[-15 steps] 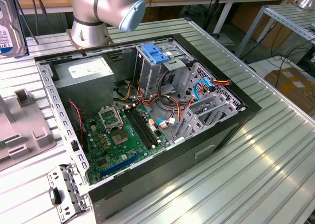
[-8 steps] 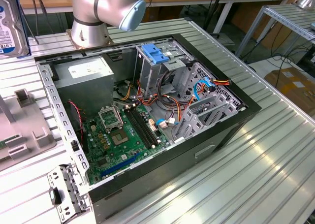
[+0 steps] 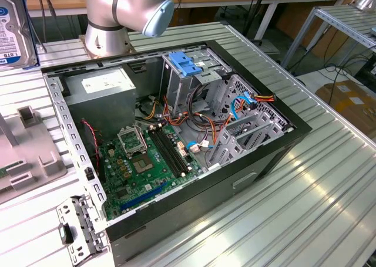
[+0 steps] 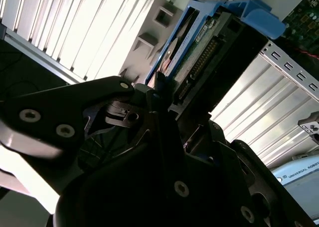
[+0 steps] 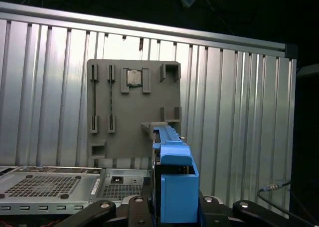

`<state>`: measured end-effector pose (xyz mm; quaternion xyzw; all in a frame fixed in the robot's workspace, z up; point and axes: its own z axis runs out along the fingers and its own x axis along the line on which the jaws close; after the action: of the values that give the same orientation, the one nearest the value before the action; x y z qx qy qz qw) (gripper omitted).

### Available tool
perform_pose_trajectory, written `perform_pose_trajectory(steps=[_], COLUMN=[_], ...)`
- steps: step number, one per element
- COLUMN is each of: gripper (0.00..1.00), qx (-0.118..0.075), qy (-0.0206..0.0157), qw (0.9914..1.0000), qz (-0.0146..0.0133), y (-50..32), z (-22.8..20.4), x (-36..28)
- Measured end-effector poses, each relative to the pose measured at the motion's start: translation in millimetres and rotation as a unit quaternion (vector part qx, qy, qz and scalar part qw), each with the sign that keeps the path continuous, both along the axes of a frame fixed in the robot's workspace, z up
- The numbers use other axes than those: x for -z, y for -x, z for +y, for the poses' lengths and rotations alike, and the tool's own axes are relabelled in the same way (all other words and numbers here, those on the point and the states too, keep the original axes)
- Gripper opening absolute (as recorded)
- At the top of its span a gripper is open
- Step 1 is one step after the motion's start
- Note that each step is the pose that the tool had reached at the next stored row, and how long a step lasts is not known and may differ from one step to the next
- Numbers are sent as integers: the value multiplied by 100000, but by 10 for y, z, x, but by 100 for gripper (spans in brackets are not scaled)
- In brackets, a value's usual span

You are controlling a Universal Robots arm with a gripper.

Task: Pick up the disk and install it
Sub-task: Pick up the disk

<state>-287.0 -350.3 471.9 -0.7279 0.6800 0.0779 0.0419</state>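
End effector (image 4: 163,95): clamped on the disk, black fingers (image 4: 130,114) pressed in on either side of its near end; the same grip shows in the first wrist view (image 5: 174,209).
Disk (image 3: 14,26): in the grip, at the far upper corner of the exterior view's left. White-and-blue label faces that camera, blue rail along one edge.
Disk, second wrist view (image 4: 209,52): runs out away from the fingers, connector row visible, blue rail and tab on the far side.
Disk, first wrist view (image 5: 175,179): seen edge-on, blue rail sticking straight out between the two sides of the grip.
Grey holder (image 5: 134,112): slotted grey plastic block on the table, beyond the disk's far end. Also at the exterior view's left (image 3: 23,155). Cannot tell whether the disk touches it.
Chip (image 5: 133,77): small square part sitting in one of the holder's slots.
Computer case (image 3: 276,152): lies open on its side on the table, mid exterior view, well apart from the disk.
Drive cage latch (image 3: 185,64): light-blue plastic, on top of the cage at the case's far end.
Power supply (image 3: 100,91): grey box with white sticker, inside the case beside the cage.
Motherboard (image 3: 141,161): green, on the case floor, cables running over it toward the cage.
Table (image 3: 305,214): ribbed aluminium, carries case and holder.
Arm base (image 3: 108,29): bolted to the table behind the case.
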Motion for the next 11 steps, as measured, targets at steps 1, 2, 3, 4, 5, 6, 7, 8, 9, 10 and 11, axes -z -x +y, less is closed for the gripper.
perform_pose_trajectory(steps=[1, 2, 3, 4, 5, 6, 7, 8, 9, 10, 11], gripper=[36, 36, 36, 36, 36, 36, 36, 36, 36, 36, 36], qx=[-2, -1, -2, -2, -3, -1, 0, -1, -2, -4, -1], qy=[0, -1, -2, 1, -1, -2, -2, -1, -1, -2, -1], qw=[100000, 100000, 100000, 100000, 100000, 100000, 100000, 100000, 100000, 100000, 100000], qz=[0, 0, 2, 0, -1, 0, 1, 2, 3, -1, 1], y=[-4, -7, -11, -15, -20, -24, -29, -38, -43, -47, -53], z=[-2, -3, -4, -6, -8, -9, -10, -11, -12, -13, -14], x=[0, 0, 0, 0, 0, 0, 0, 0, 0, 0, 0])
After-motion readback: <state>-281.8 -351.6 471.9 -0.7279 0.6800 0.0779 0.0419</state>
